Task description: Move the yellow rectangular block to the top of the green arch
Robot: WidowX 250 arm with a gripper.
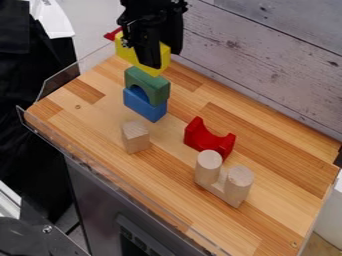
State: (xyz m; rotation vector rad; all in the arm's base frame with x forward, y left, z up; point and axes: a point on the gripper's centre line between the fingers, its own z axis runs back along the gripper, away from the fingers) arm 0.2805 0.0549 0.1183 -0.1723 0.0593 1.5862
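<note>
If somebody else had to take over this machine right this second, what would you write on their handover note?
Gripper: the gripper has its jaws closed on the yellow block.
Where things are: the yellow block is held at the green arch's top; whether it touches is hard to tell. The green arch sits on the blue block.
Done: the yellow block is grasped and brought to the arch.
Left: check it is lined up and resting on the arch, then open the jaws and back away gently.
</note>
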